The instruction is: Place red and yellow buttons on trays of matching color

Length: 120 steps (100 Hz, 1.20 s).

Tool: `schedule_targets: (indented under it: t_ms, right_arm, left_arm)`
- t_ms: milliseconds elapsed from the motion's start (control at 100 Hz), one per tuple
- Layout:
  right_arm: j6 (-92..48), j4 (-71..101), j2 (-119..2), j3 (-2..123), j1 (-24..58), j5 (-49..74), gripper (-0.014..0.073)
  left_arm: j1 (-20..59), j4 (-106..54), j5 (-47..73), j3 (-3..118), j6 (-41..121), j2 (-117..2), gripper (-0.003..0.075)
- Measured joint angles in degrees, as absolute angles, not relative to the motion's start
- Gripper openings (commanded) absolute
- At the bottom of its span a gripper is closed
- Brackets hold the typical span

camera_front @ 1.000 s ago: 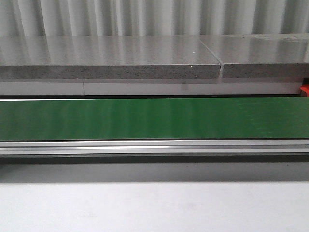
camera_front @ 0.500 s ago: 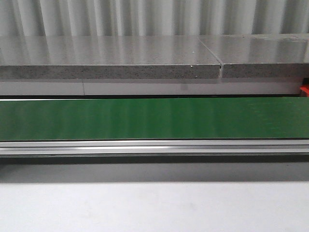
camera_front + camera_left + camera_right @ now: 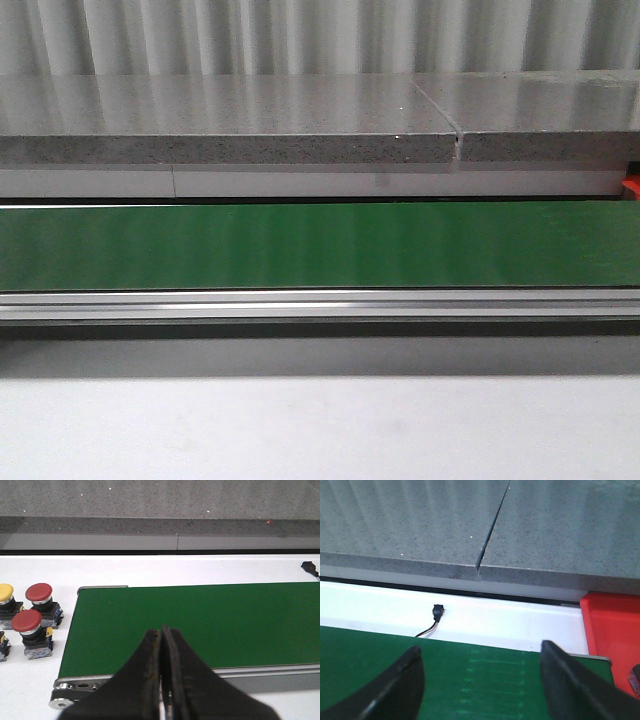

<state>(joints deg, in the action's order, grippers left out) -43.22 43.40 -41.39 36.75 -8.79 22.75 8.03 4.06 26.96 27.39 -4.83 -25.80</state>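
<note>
From across the table neither arm is showing; only a sliver of the red tray [image 3: 631, 187] is peeking in at the right edge, behind the green conveyor belt [image 3: 320, 245], and most of it is cut off. The yellow tray is not appearing in any view.

The left gripper [image 3: 161, 632] is hanging over the near edge of the belt with its two black fingers pressed together, tips touching, nothing between them. Its bulk is hiding the belt's silver rail directly below. Off the belt's end, on the white tabletop [image 3: 40, 570], the buttons are sitting in a cluster: a red button [image 3: 39, 593] with a flat, disc-like cap on a black base, a second red button [image 3: 26, 621] just beside it and nearer the camera, and a yellow button [image 3: 4, 592] half cut off by the frame edge. A further base is poking in at that edge, too clipped to identify.

The right gripper [image 3: 480, 680] is hovering spread wide, empty, its dark fingers only partly in frame. Beyond it the matte belt is ending beside the glossy red tray [image 3: 610, 630], where a small dark object at the frame corner is too cropped to make out. A thin cable with a black plug [image 3: 436, 611] is lying on the white strip below the speckled grey stone ledge [image 3: 420, 530].
</note>
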Motion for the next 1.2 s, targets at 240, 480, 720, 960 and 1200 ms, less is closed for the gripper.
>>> schedule_targets:
  t_ms: [240,480,720,960,1200]
  right_arm:
    - [-43.22,43.4,-37.83,36.15,-8.7,25.24,-0.0069]
    - [-43.22,43.4,-37.74,36.13,-8.7,25.56,-0.0068]
    - [-43.22,43.3,-37.74,36.03,-8.7,25.78,-0.0068]
    - [-43.22,43.3,-37.74,36.03,-8.7,25.78,-0.0068]
    - [-43.22,43.3,-37.74,36.03,-8.7,25.82,-0.0068]
  left_arm:
    - [8.03,4.06,26.96,27.39,-4.83,-25.8,-0.0021]
    - [8.03,4.06,26.96,27.39,-4.83,-25.8,-0.0021]
    - [8.03,4.06,26.96,27.39,-4.83,-25.8,-0.0021]
    - [8.03,4.06,26.96,27.39,-4.83,-25.8,-0.0021]
    - [8.03,4.06,26.96,27.39,-4.83,-25.8,-0.0021]
